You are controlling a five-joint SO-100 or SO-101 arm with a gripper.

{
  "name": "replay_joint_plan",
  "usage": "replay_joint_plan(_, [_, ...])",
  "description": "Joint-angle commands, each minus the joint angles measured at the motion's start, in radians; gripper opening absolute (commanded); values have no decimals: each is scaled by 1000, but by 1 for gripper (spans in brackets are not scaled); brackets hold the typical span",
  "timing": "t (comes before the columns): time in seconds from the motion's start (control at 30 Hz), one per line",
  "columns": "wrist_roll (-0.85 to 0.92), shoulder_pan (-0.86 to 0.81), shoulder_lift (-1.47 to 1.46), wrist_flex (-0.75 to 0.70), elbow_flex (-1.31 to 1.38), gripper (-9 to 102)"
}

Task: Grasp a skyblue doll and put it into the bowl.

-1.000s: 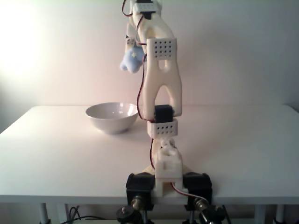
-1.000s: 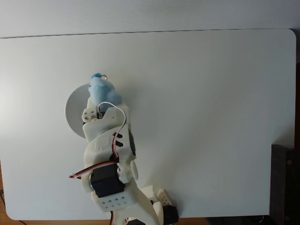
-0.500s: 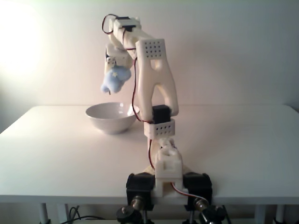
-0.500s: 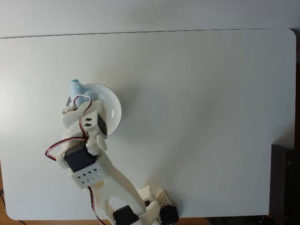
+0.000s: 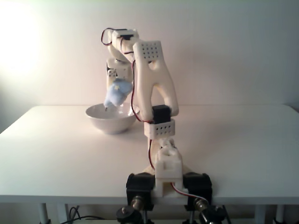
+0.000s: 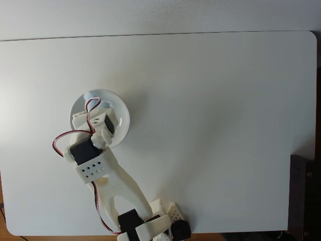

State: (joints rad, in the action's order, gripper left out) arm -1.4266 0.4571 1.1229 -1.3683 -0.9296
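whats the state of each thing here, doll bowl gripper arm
skyblue doll: held in the jaws, hanging just above the bowl, not yet resting inside
bowl: upright on the table, nothing seen resting in it
gripper: shut on the doll, pointing down over the bowl
arm: bent over toward the bowl
table: white, carrying the bowl and the arm's base

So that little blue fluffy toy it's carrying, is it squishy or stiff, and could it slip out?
Probably soft: the skyblue doll looks fuzzy and hangs as a drooping lump below the gripper. It seems light, since a pinch at its top carries it. Plush fabric likely resists slipping. Released, it should drop into the bowl under it without rolling.
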Motion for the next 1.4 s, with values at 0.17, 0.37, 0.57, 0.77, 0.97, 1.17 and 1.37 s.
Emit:
replay_joint_plan(0.17, [5,31,6,-17,29,4])
replay_joint_plan(0.37, [5,34,-3,-17,29,12])
replay_joint_plan(0.57, [5,29,-5,-17,29,24])
replay_joint_plan(0.77, [3,21,-2,-17,29,31])
replay_joint_plan(0.97, [3,15,0,-17,34,39])
replay_joint_plan(1.17, [3,15,8,-17,41,47])
replay_joint_plan(1.37, [3,15,9,-17,43,54])
